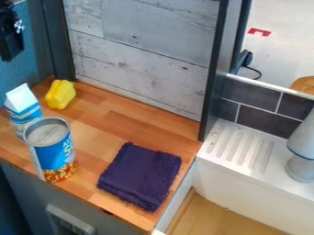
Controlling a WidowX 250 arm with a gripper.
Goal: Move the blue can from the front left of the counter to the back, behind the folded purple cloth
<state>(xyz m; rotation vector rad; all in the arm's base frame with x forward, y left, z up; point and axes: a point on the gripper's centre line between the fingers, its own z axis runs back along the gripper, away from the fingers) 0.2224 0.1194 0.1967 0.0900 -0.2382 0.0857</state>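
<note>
The gripper (11, 39) hangs at the upper left edge of the view, in front of a blue wall (38, 57); whether it is open or closed cannot be told. In the view, the nearest thing to it is a milk carton (25, 110), which stands at the left side of the wooden table (113, 119), just behind a large can (54, 153) that hides part of its lower end.

The carton is small and boxy, with a plain white gabled top and blue and white bands around its body. It is upright: the gable points up, and its long axis runs from the table to the roof, slanting slightly to the left in the view.

The can also stands upright, with a silvery round lid, a blue label and a band of orange and red near its base. Behind the carton and to its right, near the back corner of the table, is a lobed yellow object (60, 94). A dark purple cloth (141, 174) lies folded into a rough square toward the front right of the table. Beyond the table's right side is a white grooved drainboard (239, 147), with a pale grey vessel (301, 147) at its far right.
</note>
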